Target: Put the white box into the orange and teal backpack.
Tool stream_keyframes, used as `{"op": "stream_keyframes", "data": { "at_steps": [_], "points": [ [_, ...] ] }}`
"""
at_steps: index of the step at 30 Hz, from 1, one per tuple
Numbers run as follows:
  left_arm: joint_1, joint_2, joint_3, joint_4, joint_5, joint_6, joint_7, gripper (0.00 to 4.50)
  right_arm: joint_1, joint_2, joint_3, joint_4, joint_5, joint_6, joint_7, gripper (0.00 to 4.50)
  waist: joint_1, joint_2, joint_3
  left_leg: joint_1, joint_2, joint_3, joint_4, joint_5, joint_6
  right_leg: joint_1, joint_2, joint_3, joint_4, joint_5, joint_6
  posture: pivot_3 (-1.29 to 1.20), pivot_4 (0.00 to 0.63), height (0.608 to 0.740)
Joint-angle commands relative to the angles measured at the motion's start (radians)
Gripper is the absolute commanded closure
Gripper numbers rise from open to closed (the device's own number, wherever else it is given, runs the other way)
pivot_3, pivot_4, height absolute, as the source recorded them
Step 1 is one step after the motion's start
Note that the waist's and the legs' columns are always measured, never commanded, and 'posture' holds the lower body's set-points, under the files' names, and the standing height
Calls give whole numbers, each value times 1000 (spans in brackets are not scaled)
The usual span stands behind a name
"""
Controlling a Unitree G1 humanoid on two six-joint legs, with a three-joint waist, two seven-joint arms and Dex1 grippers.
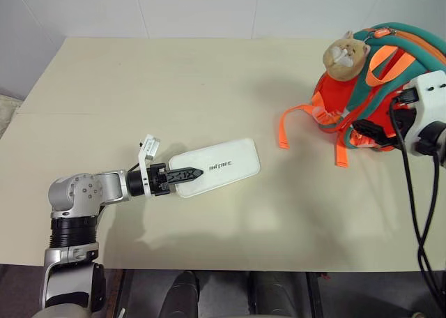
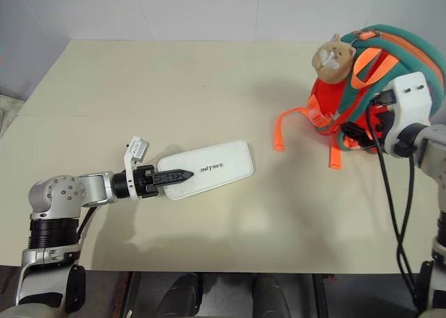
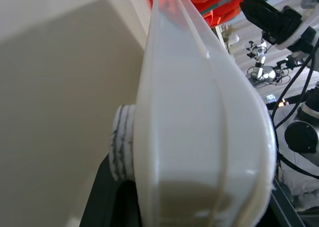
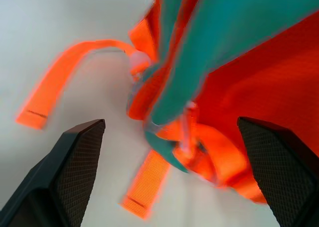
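Left end effector (image 1: 182, 176) grips white box (image 1: 221, 165)

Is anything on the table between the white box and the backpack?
Nothing visible: bare table separates the white box, gripped by the left gripper, from the backpack; only its loose orange straps trail there.

white box (image 1: 221, 166), dark lettering "UNITREE"

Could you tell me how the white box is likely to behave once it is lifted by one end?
The white box looks stiff: its thin rounded-edged shell keeps a straight line. Held only at its near end by the left hand, it may pivot or sag downward. Its smooth glossy faces could slip between the fingers.
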Motion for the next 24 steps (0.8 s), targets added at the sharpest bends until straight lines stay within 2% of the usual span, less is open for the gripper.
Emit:
{"op": "stream_keyframes", "data": {
  "at_steps": [1, 11, 14, 19, 24],
  "points": [
    [-5, -9, 25, -20, -25, -18, -1, 3208, -70, 37, -18, 48, 5, -58, 0, 0, -4, 0, 0, 0, 0, 0, 0, 0, 0, 0, 0, 0, 0, 0, 0, 0, 150, 740],
    [4, -38, 44, -28, -29, -28, 28, 3208, -195, 162, 44, 366, -110, -361, 1, 0, -17, 0, 0, 0, 0, 0, 0, 1, -2, -1, 0, 0, 2, 0, 0, 0, 150, 740],
    [5, -48, 54, -31, -33, -31, 40, 3208, -199, 224, 71, 456, -157, -528, 11, 590, -19, 0, 0, 0, 0, 0, 0, 2, -2, -1, 0, 0, 3, 0, 0, 0, 150, 740],
    [5, -58, 68, -32, -35, -35, 51, 3208, -215, 343, 47, 561, -132, -727, 52, 2280, -23, 0, 0, 1, 0, 0, 1, 3, -3, -1, 0, 0, 4, 0, 0, 0, 150, 740],
    [-1, -46, 86, -27, -35, -45, 52, 3208, -234, 419, 34, 588, -98, -837, 95, 3918, -31, 0, 0, 2, 0, 0, 1, 4, -4, -1, 0, 0, 6, 0, 0, 0, 150, 740]
  ]
}}
